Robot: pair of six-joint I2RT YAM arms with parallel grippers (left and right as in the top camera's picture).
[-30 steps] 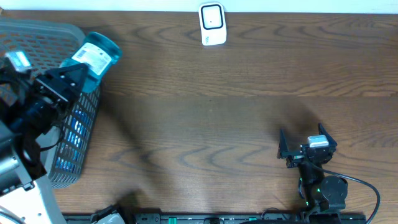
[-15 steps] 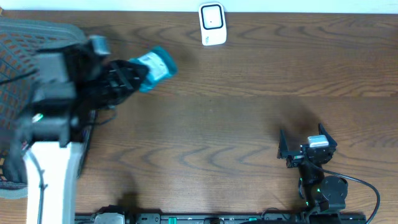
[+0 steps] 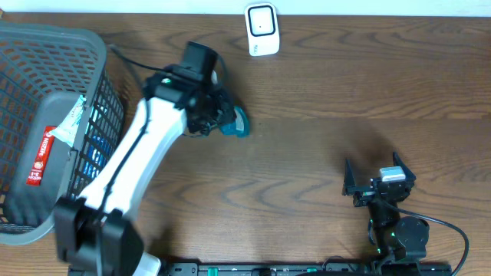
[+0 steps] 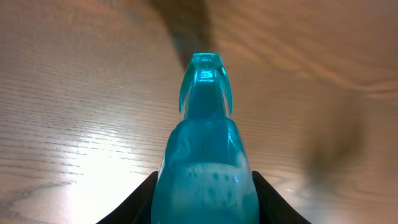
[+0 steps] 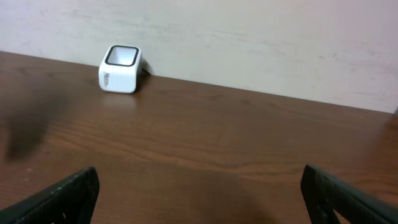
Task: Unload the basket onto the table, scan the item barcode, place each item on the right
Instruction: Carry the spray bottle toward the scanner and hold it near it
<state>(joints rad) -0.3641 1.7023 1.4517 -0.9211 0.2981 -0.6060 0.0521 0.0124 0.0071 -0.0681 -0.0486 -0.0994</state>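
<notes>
Overhead, we find the teal bottle point(image 3: 234, 123) just short of the scanner point(image 3: 261, 29), slightly toward its basket point(image 3: 107, 103) side. Our left gripper point(image 3: 217, 115) clamps it, long axis running out along the fingers, cap leading. Our right gripper point(image 3: 377, 182), spread wide and empty, sits much farther from the scanner.

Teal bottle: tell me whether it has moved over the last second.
Yes. The teal bottle has travelled right, off the basket edge, toward the white scanner, carried in the left tool.

No readable text — anywhere.
</notes>
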